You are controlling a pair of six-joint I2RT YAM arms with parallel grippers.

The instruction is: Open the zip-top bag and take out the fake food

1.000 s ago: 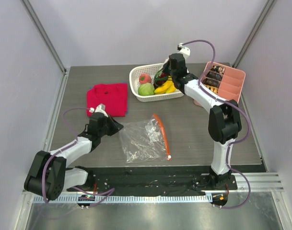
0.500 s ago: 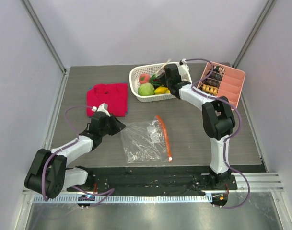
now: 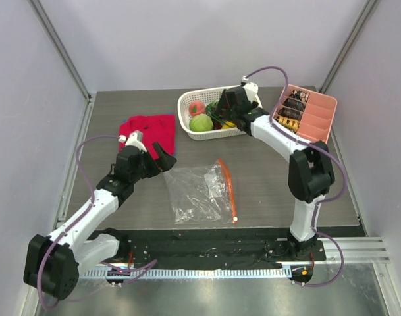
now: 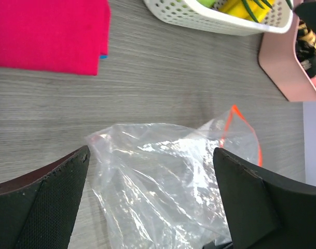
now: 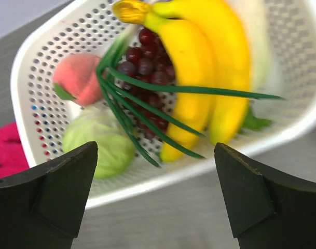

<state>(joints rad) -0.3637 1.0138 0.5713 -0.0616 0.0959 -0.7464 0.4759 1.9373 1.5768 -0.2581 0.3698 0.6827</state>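
The zip-top bag (image 3: pixel 199 192) lies flat and crinkled on the table, its orange-red zipper strip (image 3: pixel 228 187) along the right edge; nothing shows inside it. My left gripper (image 3: pixel 162 158) hovers open at the bag's upper left corner, and in the left wrist view the bag (image 4: pixel 168 181) lies between and below its fingers (image 4: pixel 43 202). The fake food sits in the white basket (image 3: pixel 187 124): yellow bananas (image 5: pixel 199 67), dark red grapes (image 5: pixel 145 65), a pink-red fruit (image 5: pixel 77 78), a green round piece (image 5: pixel 98 145). My right gripper (image 3: pixel 218 109) stands open and empty over the basket's right side.
A folded red cloth (image 3: pixel 147 133) lies left of the basket. A pink divided tray (image 3: pixel 313 122) with dark brown pieces stands at the back right. Long green leaves (image 5: pixel 147 104) drape over the grapes. Side walls close in the table on both sides.
Both grippers went from shut to wide open. The left gripper lifted off the bag's left edge. The right gripper swung over the basket's right side.
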